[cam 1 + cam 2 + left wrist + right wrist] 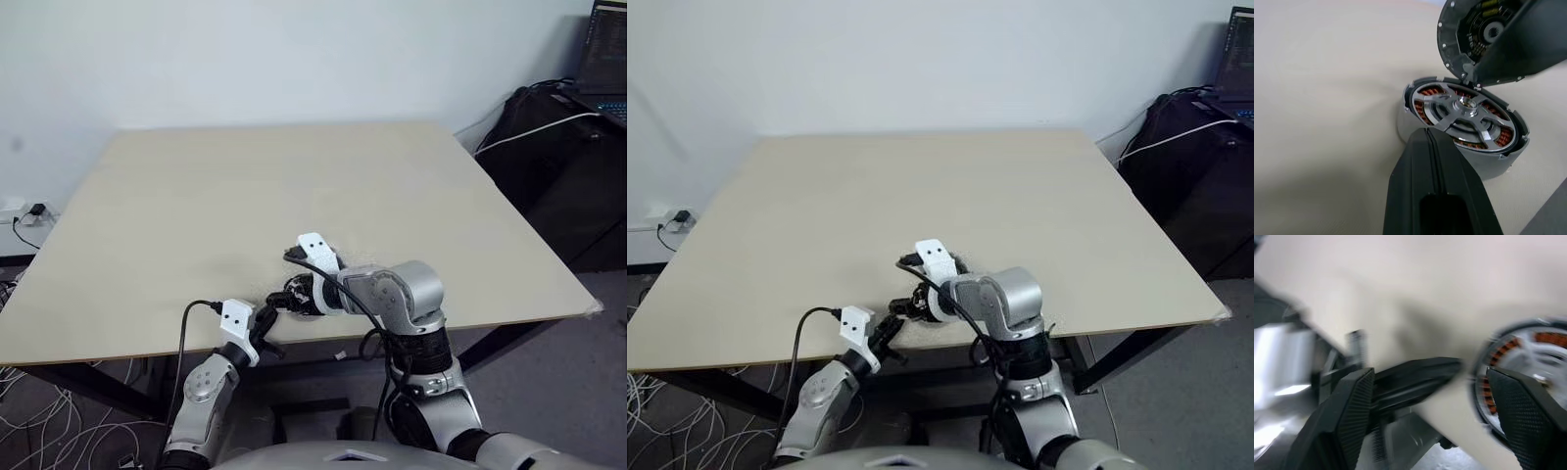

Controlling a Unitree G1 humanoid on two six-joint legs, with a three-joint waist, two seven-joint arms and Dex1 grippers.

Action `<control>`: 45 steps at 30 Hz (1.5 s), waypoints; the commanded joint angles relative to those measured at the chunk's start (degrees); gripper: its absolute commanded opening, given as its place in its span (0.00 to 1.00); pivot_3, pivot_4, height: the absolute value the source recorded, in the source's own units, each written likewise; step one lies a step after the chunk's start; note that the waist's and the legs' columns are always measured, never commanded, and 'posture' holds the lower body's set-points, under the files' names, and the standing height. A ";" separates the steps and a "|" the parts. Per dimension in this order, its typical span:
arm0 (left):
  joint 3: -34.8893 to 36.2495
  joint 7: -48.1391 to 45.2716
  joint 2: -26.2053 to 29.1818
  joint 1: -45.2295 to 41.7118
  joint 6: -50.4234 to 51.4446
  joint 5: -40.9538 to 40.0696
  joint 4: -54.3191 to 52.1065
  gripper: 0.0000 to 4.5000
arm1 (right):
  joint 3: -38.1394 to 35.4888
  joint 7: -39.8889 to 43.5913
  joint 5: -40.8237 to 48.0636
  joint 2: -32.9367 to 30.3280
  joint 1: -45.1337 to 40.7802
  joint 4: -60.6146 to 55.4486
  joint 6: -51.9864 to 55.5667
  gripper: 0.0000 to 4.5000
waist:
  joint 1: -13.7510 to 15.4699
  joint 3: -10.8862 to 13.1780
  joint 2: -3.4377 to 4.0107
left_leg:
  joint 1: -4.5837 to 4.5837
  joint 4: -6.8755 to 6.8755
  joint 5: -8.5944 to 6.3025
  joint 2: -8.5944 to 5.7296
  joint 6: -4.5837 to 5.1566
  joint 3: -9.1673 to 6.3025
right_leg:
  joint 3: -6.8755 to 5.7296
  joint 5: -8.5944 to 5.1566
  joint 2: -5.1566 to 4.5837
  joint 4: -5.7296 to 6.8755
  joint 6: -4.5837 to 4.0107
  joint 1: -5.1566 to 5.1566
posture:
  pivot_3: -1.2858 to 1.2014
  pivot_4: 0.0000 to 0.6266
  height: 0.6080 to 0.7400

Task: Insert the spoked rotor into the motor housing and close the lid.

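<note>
The motor housing (1488,164) is a grey puck standing near the table's front edge, copper windings showing inside. The spoked rotor (1469,110) lies inside it, its silver spokes level with the rim. The lid (1469,34) hangs tilted over the housing's far rim with its inner face showing, and a finger (1528,44) of my right gripper lies across it. My left gripper (1430,134) is shut, its tip against the housing's side. My right gripper (1427,374) stands open over the housing, with its fingers spread wide and nothing between them.
The beige table (294,176) stretches wide beyond the housing, and its front edge runs just below both grippers (284,308). Black bags and a laptop (607,59) stand off the table's right side. Cables and a wall socket (29,211) are at the left.
</note>
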 commanded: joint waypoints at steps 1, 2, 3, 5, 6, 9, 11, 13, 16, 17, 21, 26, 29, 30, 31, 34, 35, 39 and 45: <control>0.08 0.12 -0.43 -0.35 0.04 -0.99 -2.70 0.00 | 9.88 6.48 1.97 -9.68 -2.29 -6.31 -9.55 0.86 | 0.02 0.01 -0.01 | 0.01 0.00 0.00 -0.01 0.01 0.00 | -0.01 0.00 -0.01 -0.01 0.00 0.02 | 0.52 0.00 1.00; 0.06 0.16 -0.45 -0.34 0.13 -0.98 -2.80 0.00 | 13.40 8.01 0.99 -13.27 -2.57 -7.18 -13.50 0.86 | 0.04 0.02 -0.02 | 0.01 0.02 -0.01 -0.01 0.02 -0.01 | -0.02 -0.01 -0.02 -0.03 0.01 0.03 | 0.52 0.00 1.00; 0.06 0.19 -0.45 -0.35 0.22 -0.99 -2.91 0.00 | 16.21 9.31 0.01 -16.19 -2.81 -7.56 -17.19 0.86 | 0.04 0.02 -0.04 | 0.01 0.02 -0.02 -0.04 0.03 -0.02 | -0.04 -0.03 -0.02 -0.04 0.05 0.04 | 0.52 0.00 1.00; 0.02 0.26 -0.47 -0.33 0.43 -0.98 -3.18 0.00 | 23.02 13.10 -4.34 -23.15 -3.70 -7.57 -27.84 0.86 | -0.02 0.06 -0.07 | 0.02 0.02 -0.02 -0.03 0.04 -0.02 | -0.06 -0.11 -0.02 -0.05 0.17 0.06 | 0.52 0.00 1.00; -0.03 0.33 -0.47 -0.27 0.58 -0.98 -3.46 0.00 | 27.29 15.83 -8.31 -27.37 -4.54 -6.45 -35.46 0.86 | -0.03 0.08 -0.09 | 0.02 0.02 -0.02 -0.03 0.04 -0.02 | -0.06 -0.11 -0.01 -0.05 0.18 0.05 | 0.52 0.00 1.00; -0.10 0.51 -0.48 -0.05 1.01 -0.95 -4.17 0.00 | 34.33 20.79 -16.34 -34.32 -6.36 -2.82 -50.42 0.86 | 0.02 0.18 -0.19 | 0.04 0.03 -0.01 -0.04 0.05 -0.03 | -0.10 -0.23 0.08 -0.04 0.36 0.08 | 0.52 0.00 1.00; -0.10 0.61 -0.49 0.04 1.27 -0.94 -4.49 0.00 | 35.63 22.72 -18.95 -35.56 -6.83 -0.79 -55.53 0.86 | 0.00 0.20 -0.23 | 0.06 0.05 -0.01 -0.03 0.05 -0.03 | -0.10 -0.24 0.11 -0.04 0.38 0.12 | 0.52 0.00 1.00; -0.84 1.64 -0.56 0.98 3.58 -0.81 -8.61 0.00 | 36.38 24.87 -21.10 -35.79 -7.33 1.42 -58.80 0.86 | 0.06 0.23 -0.27 | 0.07 0.07 -0.01 -0.02 0.05 -0.03 | -0.10 -0.23 0.12 -0.03 0.38 0.13 | 0.52 0.00 1.00; -2.74 4.05 -0.75 3.10 8.91 -0.41 -17.43 0.00 | 36.75 27.70 -23.49 -35.36 -7.79 3.79 -61.19 0.86 | 0.18 0.27 -0.33 | 0.05 0.11 -0.01 -0.01 0.05 -0.06 | -0.09 -0.17 0.04 -0.03 0.27 0.14 | 0.52 0.00 1.00; -3.39 4.82 -0.74 3.76 10.61 -0.29 -20.02 0.00 | 37.16 28.89 -24.49 -35.41 -8.01 4.42 -62.07 0.86 | 0.26 0.27 -0.34 | 0.04 0.16 -0.02 -0.01 0.06 -0.07 | -0.09 -0.08 0.02 -0.03 0.14 0.16 | 0.52 0.00 1.00; -6.16 7.87 -0.60 6.31 16.77 0.23 -29.22 0.00 | 39.03 33.95 -28.20 -35.54 -8.86 6.98 -64.04 0.86 | 0.35 0.28 -0.34 | 0.04 0.28 -0.06 -0.01 0.11 -0.10 | -0.09 -0.09 -0.05 -0.02 0.16 0.22 | 0.52 0.00 1.00; -7.97 10.26 -0.21 7.61 20.68 0.34 -34.39 0.00 | 39.63 38.64 -31.73 -35.18 -9.68 9.78 -65.23 0.86 | 0.46 0.30 -0.31 | 0.05 0.31 -0.06 0.00 0.11 -0.14 | -0.11 -0.12 -0.03 0.04 0.21 0.23 | 0.52 0.00 1.00; -8.60 11.17 -0.03 7.90 21.92 0.30 -36.09 0.00 | 39.08 39.78 -33.22 -33.86 -10.05 12.19 -66.04 0.86 | 0.42 0.31 -0.29 | 0.06 0.31 -0.06 0.02 0.11 -0.15 | -0.12 -0.12 0.01 0.05 0.21 0.23 | 0.52 0.00 1.00; -8.66 11.28 0.04 7.91 21.95 0.28 -36.15 0.00 | 38.82 40.02 -33.61 -33.34 -10.13 12.91 -66.27 0.86 | 0.42 0.31 -0.29 | 0.06 0.32 -0.06 0.02 0.10 -0.15 | -0.12 -0.12 0.02 0.06 0.20 0.23 | 0.52 0.00 1.00; -8.71 11.19 0.21 7.85 21.72 0.28 -35.92 0.00 | 38.60 40.23 -33.97 -32.83 -10.19 13.58 -66.46 0.86 | 0.43 0.31 -0.29 | 0.06 0.32 -0.06 0.02 0.10 -0.15 | -0.12 -0.11 0.04 0.06 0.19 0.23 | 0.52 0.00 1.00; -8.92 10.65 1.29 7.53 21.21 0.65 -35.34 0.00 | 38.01 40.72 -34.87 -31.55 -10.21 15.10 -66.90 0.86 | 0.47 0.31 -0.29 | 0.05 0.32 -0.06 0.00 0.10 -0.15 | -0.12 -0.10 0.07 0.06 0.18 0.23 | 0.52 0.00 1.00; -8.99 10.45 1.81 7.52 21.12 0.85 -35.40 0.00 | 37.78 40.89 -35.04 -31.22 -10.10 15.37 -66.95 0.86 | 0.48 0.31 -0.28 | 0.05 0.33 -0.06 -0.01 0.10 -0.15 | -0.12 -0.08 0.08 0.06 0.15 0.23 | 0.52 0.00 1.00; -8.51 9.82 4.08 7.95 20.03 1.29 -35.95 0.00 | 37.01 41.55 -35.43 -30.05 -9.63 16.29 -66.90 0.86 | 0.58 0.32 -0.27 | 0.05 0.34 -0.06 -0.03 0.10 -0.14 | -0.12 -0.08 0.09 0.06 0.14 0.23 | 0.52 0.00 1.00; -6.74 7.69 7.06 7.41 17.20 0.91 -33.68 0.00 | 36.24 42.55 -35.67 -28.69 -9.55 17.70 -66.62 0.86 | 0.62 0.33 -0.25 | 0.05 0.33 -0.06 -0.01 0.09 -0.15 | -0.12 -0.06 0.05 0.07 0.11 0.23 | 0.52 0.00 1.00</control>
